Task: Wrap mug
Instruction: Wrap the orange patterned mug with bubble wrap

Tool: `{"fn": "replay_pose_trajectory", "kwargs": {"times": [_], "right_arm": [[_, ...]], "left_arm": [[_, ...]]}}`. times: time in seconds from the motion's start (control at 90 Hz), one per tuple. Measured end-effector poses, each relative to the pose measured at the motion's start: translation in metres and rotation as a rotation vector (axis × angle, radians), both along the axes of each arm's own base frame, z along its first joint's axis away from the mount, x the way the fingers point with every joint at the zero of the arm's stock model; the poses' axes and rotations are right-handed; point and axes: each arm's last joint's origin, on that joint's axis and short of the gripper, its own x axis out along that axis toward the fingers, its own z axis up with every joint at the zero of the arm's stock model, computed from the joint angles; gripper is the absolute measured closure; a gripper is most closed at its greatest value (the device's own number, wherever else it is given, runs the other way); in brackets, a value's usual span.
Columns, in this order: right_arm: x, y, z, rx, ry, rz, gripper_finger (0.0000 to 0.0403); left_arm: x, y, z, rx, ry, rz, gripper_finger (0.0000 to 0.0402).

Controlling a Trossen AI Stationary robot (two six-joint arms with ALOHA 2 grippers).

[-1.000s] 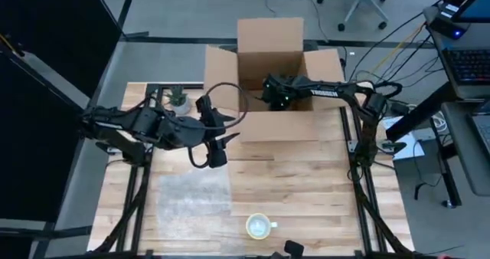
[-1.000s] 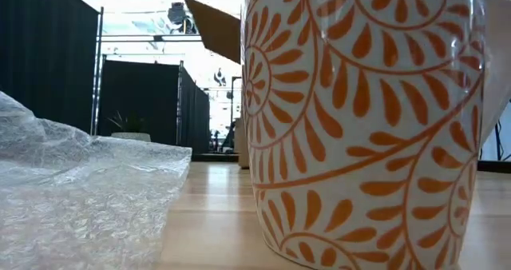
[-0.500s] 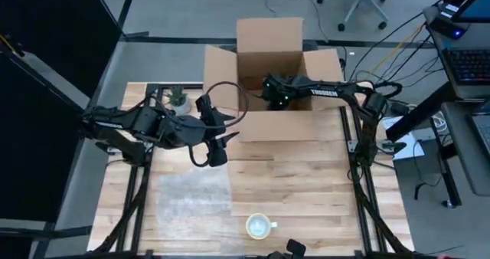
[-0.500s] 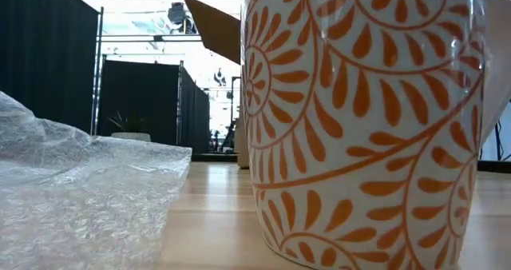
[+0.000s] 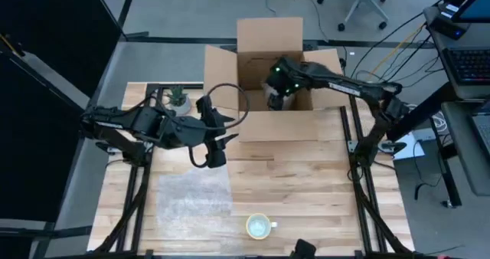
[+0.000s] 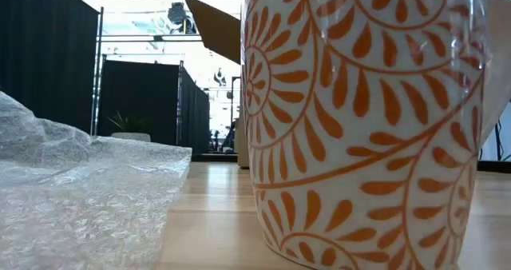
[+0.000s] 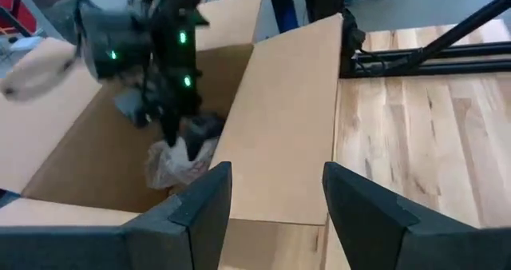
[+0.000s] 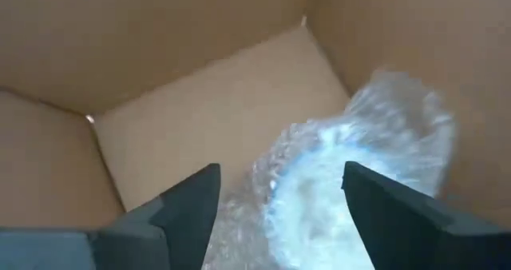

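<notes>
the mug (image 5: 259,227) stands bare at the surface's near edge beside the bubble wrap (image 5: 194,198); ceramic, stiff, breakable, best gripped by the rim. right pincer (image 8: 275,214) spread inside the box (image 5: 269,48); left pincer (image 7: 275,202) spread

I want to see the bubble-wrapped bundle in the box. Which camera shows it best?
The right wrist view: the bubble-wrapped bundle looks large there, lying on the cardboard box floor. The left wrist view shows it smaller. From above, the right arm hides it; the low view misses it.
</notes>
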Motion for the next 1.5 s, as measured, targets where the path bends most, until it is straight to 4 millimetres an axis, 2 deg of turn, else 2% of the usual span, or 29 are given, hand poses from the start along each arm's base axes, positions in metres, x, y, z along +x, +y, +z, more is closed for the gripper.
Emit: {"fn": "replay_pose_trajectory", "kwargs": {"times": [0.156, 0.222, 0.444, 0.544, 0.622, 0.711, 0.833, 0.989, 1.111, 1.2, 1.322, 1.5], "right_arm": [[-0.017, 0.011, 0.036, -0.063, -0.093, -0.003, 0.0154], [-0.026, 0.022, 0.056, -0.064, -0.147, -0.017, 0.0154], [-0.078, 0.096, 0.129, -0.107, -0.326, 0.141, 0.0154], [-0.107, 0.126, 0.150, -0.114, -0.433, 0.179, 0.0154], [-0.127, 0.148, 0.158, -0.083, -0.499, 0.242, 0.0154], [-0.141, 0.168, 0.153, -0.029, -0.523, 0.318, 0.0154], [-0.147, 0.191, 0.131, 0.080, -0.509, 0.399, 0.0154], [-0.136, 0.218, 0.096, 0.183, -0.492, 0.514, 0.0154], [-0.122, 0.238, 0.070, 0.215, -0.541, 0.595, 0.0154], [-0.112, 0.253, 0.053, 0.284, -0.568, 0.613, 0.0154], [-0.106, 0.282, 0.043, 0.351, -0.591, 0.657, 0.0154], [-0.104, 0.318, 0.033, 0.236, -0.571, 0.626, 0.0154]], "left_arm": [[0.001, 0.003, 0.000, -0.002, -0.001, 0.012, 0.0215], [0.001, 0.003, 0.000, -0.007, -0.003, 0.016, 0.0215], [-0.006, -0.002, -0.014, -0.075, 0.106, 0.069, 0.0215], [-0.010, -0.005, -0.018, -0.119, 0.126, 0.099, 0.0215], [-0.012, -0.011, -0.024, -0.146, 0.150, 0.112, 0.0215], [-0.014, -0.023, -0.036, -0.187, 0.176, 0.126, 0.0215], [-0.019, -0.044, -0.070, -0.244, 0.252, 0.163, 0.0215], [-0.031, -0.075, -0.116, -0.328, 0.361, 0.176, 0.0215], [-0.038, -0.101, -0.153, -0.389, 0.399, 0.088, 0.0215], [-0.040, -0.113, -0.178, -0.458, 0.403, 0.026, 0.0215], [-0.042, -0.125, -0.208, -0.546, 0.393, -0.007, 0.0215], [-0.036, -0.137, -0.237, -0.501, 0.451, -0.044, 0.0215]]}}
